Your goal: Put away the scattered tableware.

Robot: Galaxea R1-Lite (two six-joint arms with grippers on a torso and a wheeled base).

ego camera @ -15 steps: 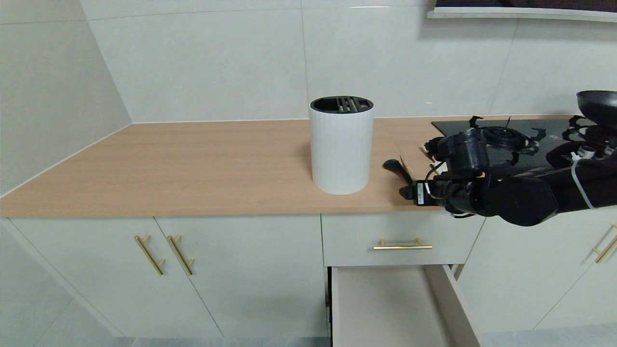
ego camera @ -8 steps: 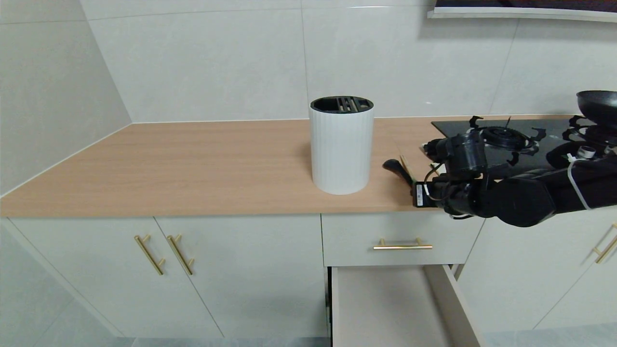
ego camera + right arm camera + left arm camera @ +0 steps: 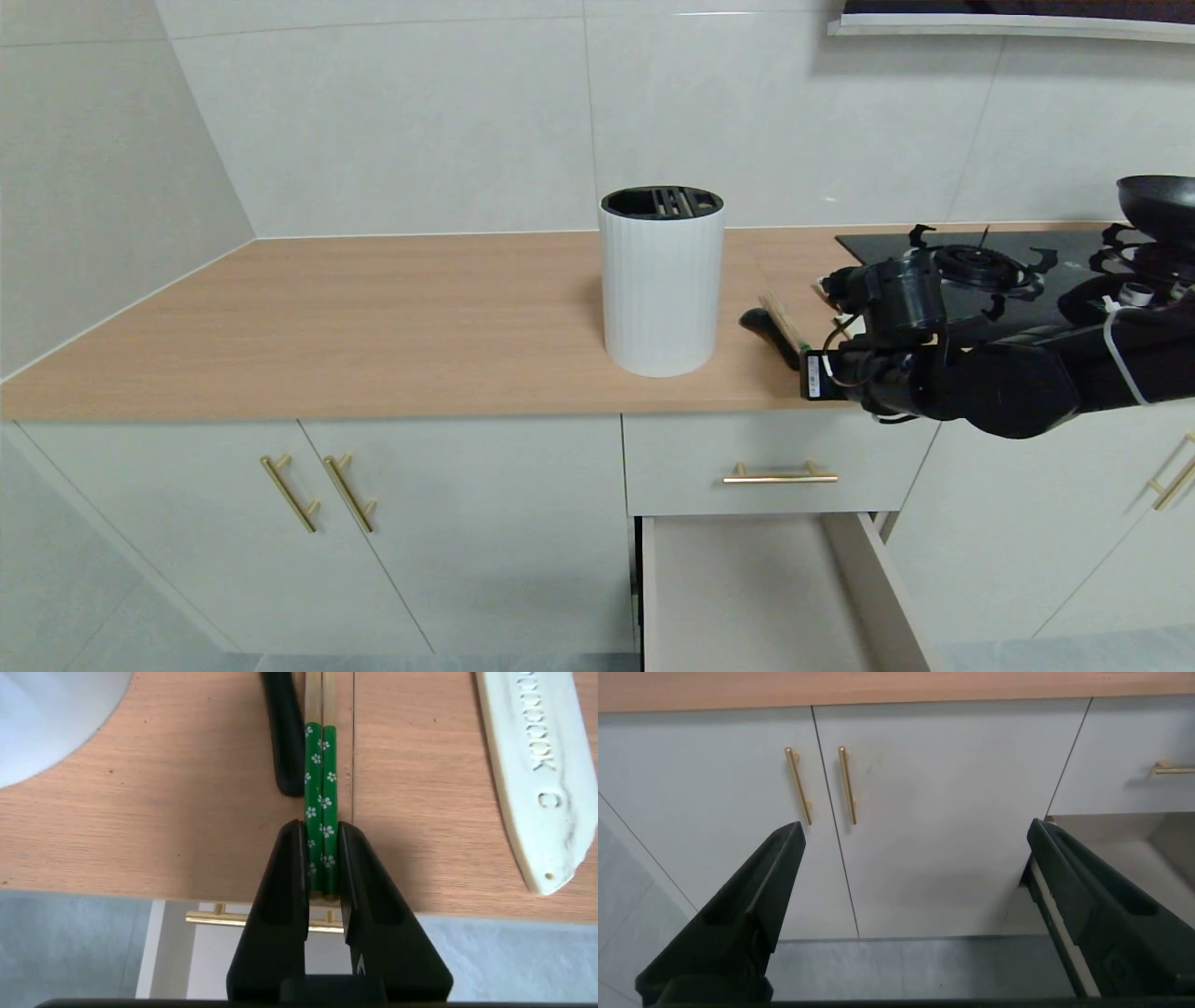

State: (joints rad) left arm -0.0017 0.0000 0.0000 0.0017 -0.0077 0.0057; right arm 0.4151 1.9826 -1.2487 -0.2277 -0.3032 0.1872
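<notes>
Where the head view caught the desk's (image 3: 373,317) front edge, the right claw (image 3: 795,353) sat low just beside the white holder (image 3: 662,289), with the chopsticks (image 3: 780,320) poking out ahead of it. Left wrist view: the left claw (image 3: 915,840) was spread wide apart, facing the cabinet doors (image 3: 924,784). Right wrist view: the fingers (image 3: 290,877) were clamped on the chopsticks' green flowered ends, with a black handle (image 3: 280,737) just beside them and a white utensil (image 3: 523,775) farther off on the desk.

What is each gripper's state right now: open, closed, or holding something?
Left gripper: open, holding nothing.
Right gripper: closed on the green chopsticks.
</notes>
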